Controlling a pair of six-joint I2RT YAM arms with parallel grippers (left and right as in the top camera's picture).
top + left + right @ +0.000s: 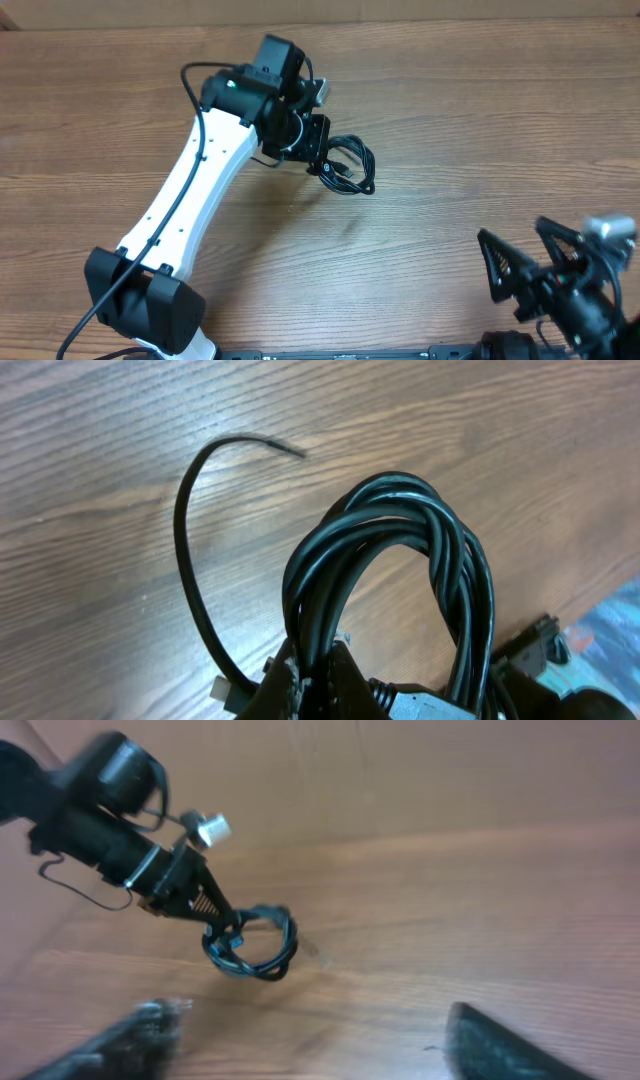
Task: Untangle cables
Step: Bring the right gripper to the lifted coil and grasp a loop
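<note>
The cables are a bundle of thin black cords coiled in a loop (350,165), hanging from my left gripper (322,160) above the wooden table near its middle. In the left wrist view the coil (400,560) rises from between the shut fingers (318,678), and one loose strand (190,550) curves off to the left with a small white plug tip at its base. The right wrist view shows the left arm holding the coil (255,945) from afar. My right gripper (525,265) is open and empty at the front right, far from the cables.
The wooden table (480,130) stretches all round. The left arm's white link (190,200) runs from its base at the front left. A blue patch (610,635) shows beyond the table edge in the left wrist view.
</note>
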